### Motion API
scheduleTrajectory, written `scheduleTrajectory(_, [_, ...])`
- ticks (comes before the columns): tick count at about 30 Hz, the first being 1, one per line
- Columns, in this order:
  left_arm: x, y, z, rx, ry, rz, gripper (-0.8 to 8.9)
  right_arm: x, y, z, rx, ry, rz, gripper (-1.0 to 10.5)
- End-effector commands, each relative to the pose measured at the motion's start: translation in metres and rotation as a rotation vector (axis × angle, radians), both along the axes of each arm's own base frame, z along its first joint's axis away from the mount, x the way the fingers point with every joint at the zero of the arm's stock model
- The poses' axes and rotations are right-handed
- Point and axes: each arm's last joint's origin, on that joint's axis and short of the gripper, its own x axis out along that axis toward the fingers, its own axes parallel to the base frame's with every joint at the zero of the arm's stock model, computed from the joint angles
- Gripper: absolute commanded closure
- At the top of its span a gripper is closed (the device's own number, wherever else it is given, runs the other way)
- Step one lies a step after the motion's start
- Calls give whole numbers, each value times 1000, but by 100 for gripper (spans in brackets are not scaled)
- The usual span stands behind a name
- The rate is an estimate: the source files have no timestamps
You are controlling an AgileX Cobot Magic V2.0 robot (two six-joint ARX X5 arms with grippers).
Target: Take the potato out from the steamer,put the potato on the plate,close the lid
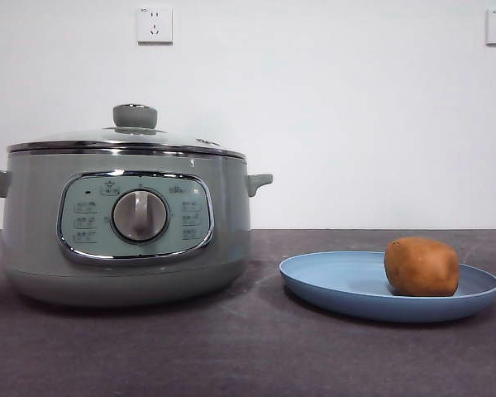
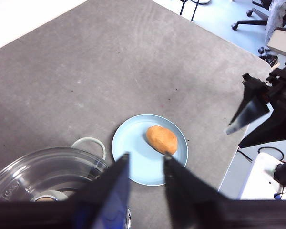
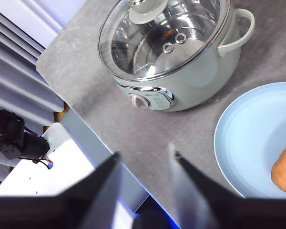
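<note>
The sage-green steamer (image 1: 128, 227) stands at the left with the glass lid (image 1: 128, 139) seated on its rim. To its right, the orange-brown potato (image 1: 422, 266) lies on the light blue plate (image 1: 339, 285). My left gripper (image 2: 145, 164) hovers high above the table, open and holding nothing, over the plate (image 2: 133, 143) and potato (image 2: 162, 139), with the lid (image 2: 43, 174) beside it. High over the table's front edge, my right gripper (image 3: 145, 160) is open and holds nothing, with the steamer (image 3: 195, 76), lid (image 3: 164, 36) and plate (image 3: 248, 143) in sight.
Two wall sockets (image 1: 155, 25) sit on the white wall behind. The other arm's gripper (image 2: 257, 107) shows at the table's side in the left wrist view. A white stand (image 3: 43, 167) lies off the table's edge.
</note>
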Motion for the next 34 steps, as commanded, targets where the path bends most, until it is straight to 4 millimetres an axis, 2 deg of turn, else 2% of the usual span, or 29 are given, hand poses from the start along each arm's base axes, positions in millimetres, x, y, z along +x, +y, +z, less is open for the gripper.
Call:
scheduleTrajectory(1, [-3, 1, -5, 21, 59, 3, 817, -1, 0, 1, 0, -5, 5, 947])
scheduleTrajectory(18, [-3, 4, -3, 28, 40, 31, 817, -1, 0, 1, 0, -4, 5, 947])
scheduleTrajectory(22, [-28, 22, 14, 25, -64, 108, 817, -1, 0, 1, 0, -4, 6, 947])
scheduleTrajectory(27, [-66, 45, 31, -62, -186, 260, 817, -1, 0, 1, 0, -3, 5, 947])
scheduleTrajectory(31, [-83, 54, 16, -106, -255, 270, 817, -1, 0, 1, 0, -3, 5, 947])
scheduleTrajectory(34, [-91, 62, -15, -150, -283, 309, 817, -1, 0, 1, 0, -3, 5, 947])
